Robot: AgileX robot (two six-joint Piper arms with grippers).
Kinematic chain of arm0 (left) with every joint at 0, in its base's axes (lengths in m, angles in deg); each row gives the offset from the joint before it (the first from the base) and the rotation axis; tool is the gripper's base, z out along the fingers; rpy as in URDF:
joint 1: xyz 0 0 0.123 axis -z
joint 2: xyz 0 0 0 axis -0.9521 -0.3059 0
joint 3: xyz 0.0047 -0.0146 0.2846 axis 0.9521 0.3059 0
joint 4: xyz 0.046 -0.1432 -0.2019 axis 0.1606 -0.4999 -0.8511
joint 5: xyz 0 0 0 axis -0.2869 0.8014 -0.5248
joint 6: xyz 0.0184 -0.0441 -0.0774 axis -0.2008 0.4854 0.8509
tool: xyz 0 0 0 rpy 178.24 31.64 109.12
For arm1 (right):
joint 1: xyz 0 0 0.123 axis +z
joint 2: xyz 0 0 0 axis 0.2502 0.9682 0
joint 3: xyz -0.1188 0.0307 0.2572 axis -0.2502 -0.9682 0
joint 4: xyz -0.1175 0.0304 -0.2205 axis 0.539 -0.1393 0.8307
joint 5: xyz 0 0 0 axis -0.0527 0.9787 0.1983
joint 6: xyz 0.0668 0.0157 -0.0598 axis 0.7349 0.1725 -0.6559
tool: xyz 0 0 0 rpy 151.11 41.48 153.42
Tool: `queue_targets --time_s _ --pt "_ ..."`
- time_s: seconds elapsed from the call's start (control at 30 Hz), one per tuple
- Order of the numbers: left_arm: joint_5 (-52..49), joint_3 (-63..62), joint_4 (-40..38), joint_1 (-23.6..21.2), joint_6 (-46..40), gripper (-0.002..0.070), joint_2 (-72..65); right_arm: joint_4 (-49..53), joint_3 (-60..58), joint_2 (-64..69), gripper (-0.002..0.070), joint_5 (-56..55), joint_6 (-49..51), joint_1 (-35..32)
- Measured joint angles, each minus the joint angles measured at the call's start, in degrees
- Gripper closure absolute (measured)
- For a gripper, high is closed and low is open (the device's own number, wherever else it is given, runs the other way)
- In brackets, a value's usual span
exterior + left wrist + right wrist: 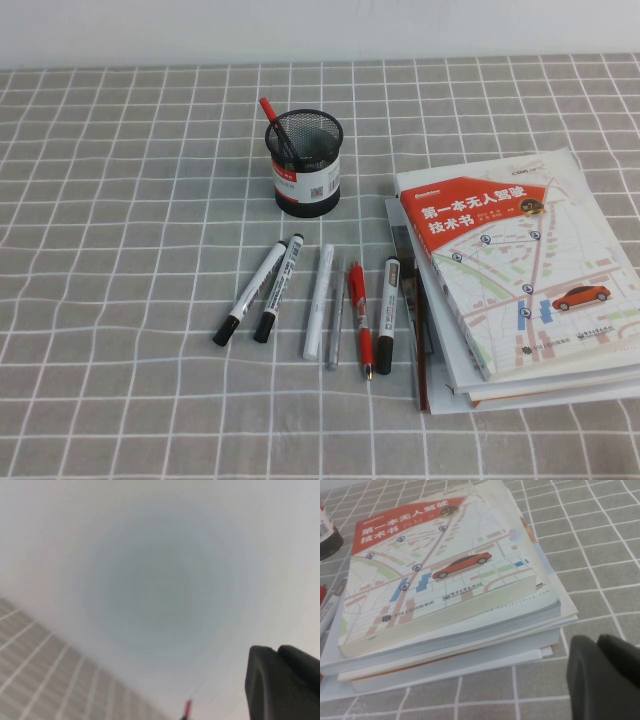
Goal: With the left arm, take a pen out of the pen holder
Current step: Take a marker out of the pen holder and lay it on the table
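A black mesh pen holder (304, 165) stands on the checked tablecloth at the middle back, with a red pen (272, 115) leaning out of it to the left. Neither arm shows in the high view. In the left wrist view my left gripper (277, 652) is shut with nothing in it. It faces the pale back wall, well short of the holder. Only the red pen's tip (187, 708) shows there, at the picture's edge. My right gripper (596, 642) is shut and holds nothing. It hovers over the cloth beside the stack of books (445, 580).
Several pens and markers (320, 300) lie side by side in front of the holder. A stack of books (510, 260) fills the right side of the table. The holder's base (326, 532) shows beyond the books in the right wrist view.
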Motion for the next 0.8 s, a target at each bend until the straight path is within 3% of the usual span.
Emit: queue_targets --time_s 0.1,0.3,0.4,0.53,0.63,0.8 --pt "7.4 0.0 0.5 0.0 8.0 0.0675 0.1 0.0 0.0 0.0 0.0689 0.0 0.0 0.0" --pt "11.0 0.0 -1.1 0.0 9.7 0.0675 0.1 0.0 0.0 0.0 0.0689 0.0 0.0 0.0" --pt "4.9 -0.3 2.0 0.0 14.4 0.0675 0.2 0.0 0.0 0.0 0.0689 0.0 0.0 0.0" --pt "-11.8 -8.0 17.6 1.1 21.1 0.0675 -2.8 0.0 0.0 0.0 0.0689 0.0 0.0 0.0" --pt "-17.3 -15.6 24.7 4.0 18.6 0.0675 -8.5 0.0 0.0 0.0 0.0689 0.0 0.0 0.0" --pt "-18.3 -26.1 27.9 9.7 10.8 0.0675 -22.2 0.0 0.0 0.0 0.0689 0.0 0.0 0.0"
